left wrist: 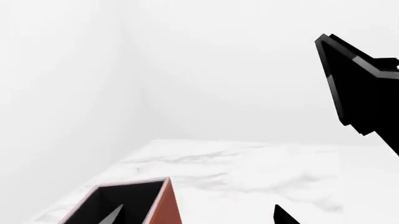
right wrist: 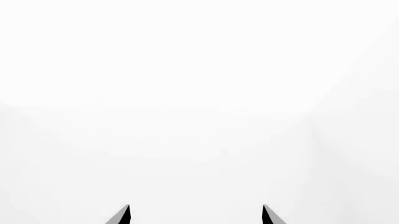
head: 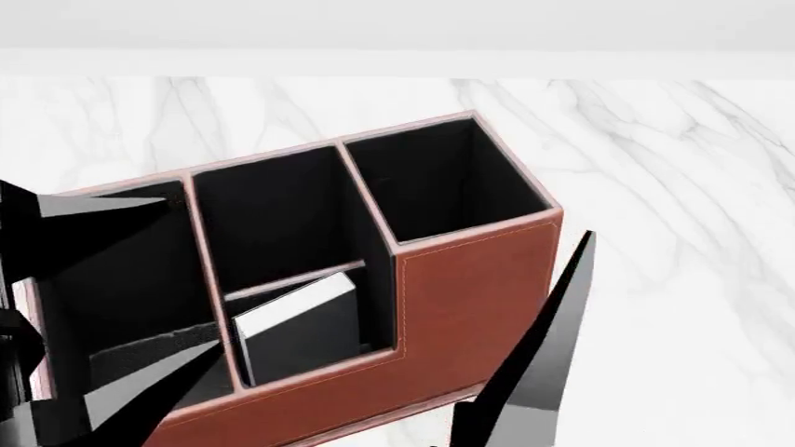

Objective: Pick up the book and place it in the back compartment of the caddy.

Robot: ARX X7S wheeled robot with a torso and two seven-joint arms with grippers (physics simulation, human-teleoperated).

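Note:
The reddish-brown caddy (head: pixel 478 289) fills the head view; its corner shows in the left wrist view (left wrist: pixel 165 205). The black book (head: pixel 298 326) stands tilted inside the back compartment (head: pixel 379 312), between the thin cross divider and the low front wall. No gripper touches it. My left gripper (head: pixel 407 291) is open and empty, above the left end of the caddy. One finger (head: pixel 149 386) is over the long end cell, the other (head: pixel 546 345) is over it too. In its own view the left gripper (left wrist: pixel 197 215) is open. My right gripper (right wrist: pixel 194 215) is open, empty and faces a bare white wall.
The caddy stands on a white marble table (head: pixel 671 186) with white walls behind. A black arm part (head: pixel 62 219) reaches in at the head view's left edge. A black angular part (left wrist: pixel 365 88) hangs high in the left wrist view.

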